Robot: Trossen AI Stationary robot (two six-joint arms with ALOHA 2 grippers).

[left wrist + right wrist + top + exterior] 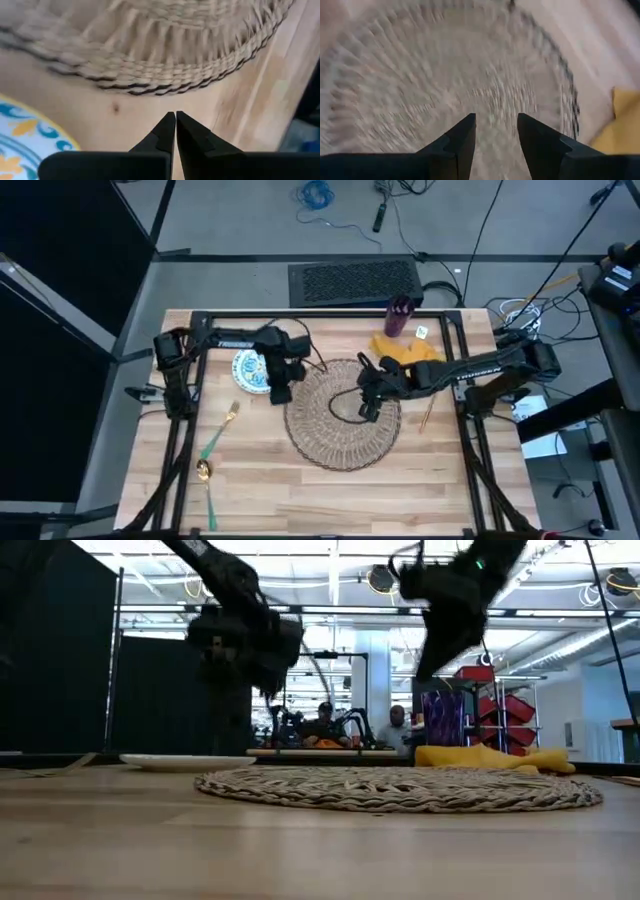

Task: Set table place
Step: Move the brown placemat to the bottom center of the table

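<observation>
The round woven placemat (340, 420) lies flat on the middle of the table (270, 500). The blue-green patterned plate (251, 370) rests on the wood just left of it. My left gripper (175, 117) is shut and hovers above the bare wood between the plate (25, 135) and the placemat's rim (165, 85). My right gripper (496, 125) is open and hangs over the placemat's middle (445, 90). In the low view both grippers are well clear of the placemat (400, 785). The yellow napkin (405, 350) and the purple cup (400, 318) sit at the far right.
A green-handled fork (220, 432) and spoon (206, 480) lie near the left front. A slim knife (425, 418) lies just right of the placemat. Black frame rails (185, 440) run along both sides. People sit in the room beyond the table (325, 725).
</observation>
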